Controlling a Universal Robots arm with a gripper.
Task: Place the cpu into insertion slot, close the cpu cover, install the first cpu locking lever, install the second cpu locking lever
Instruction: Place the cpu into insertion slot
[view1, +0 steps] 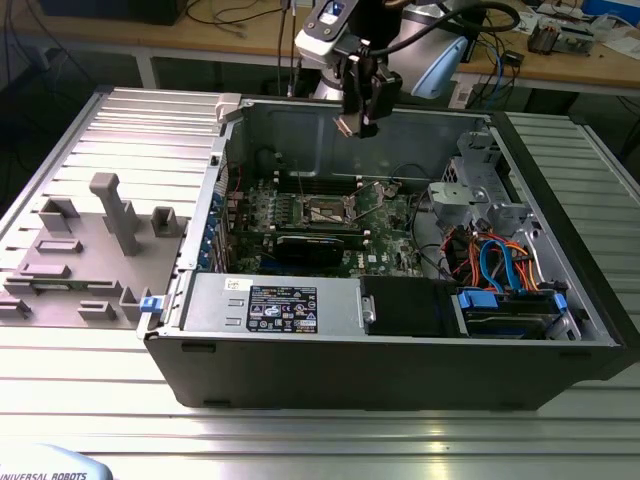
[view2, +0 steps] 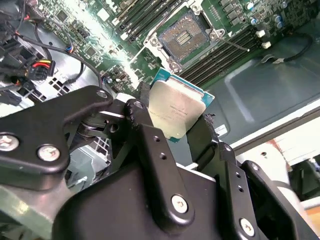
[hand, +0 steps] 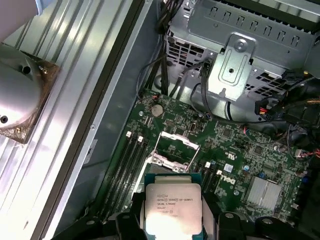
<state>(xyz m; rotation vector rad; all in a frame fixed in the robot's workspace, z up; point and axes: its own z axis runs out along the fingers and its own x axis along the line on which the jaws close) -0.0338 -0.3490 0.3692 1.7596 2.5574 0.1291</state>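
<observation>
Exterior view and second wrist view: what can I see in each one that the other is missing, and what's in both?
Exterior view's own: the whole computer case on the ribbed table, grey fixture blocks at the exterior view's left, and blue and orange cables.
Second wrist view's own: a close look at the cpu, its silver top clamped between black fingers.
Shared: the gripper, the green motherboard and the insertion slot, with no chip in it.

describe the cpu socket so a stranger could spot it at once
Inside the open computer case lies a green motherboard. Near its middle sits the insertion slot, a dark square socket with a silvery rim, unlike the long black memory slots flanking it.
</observation>
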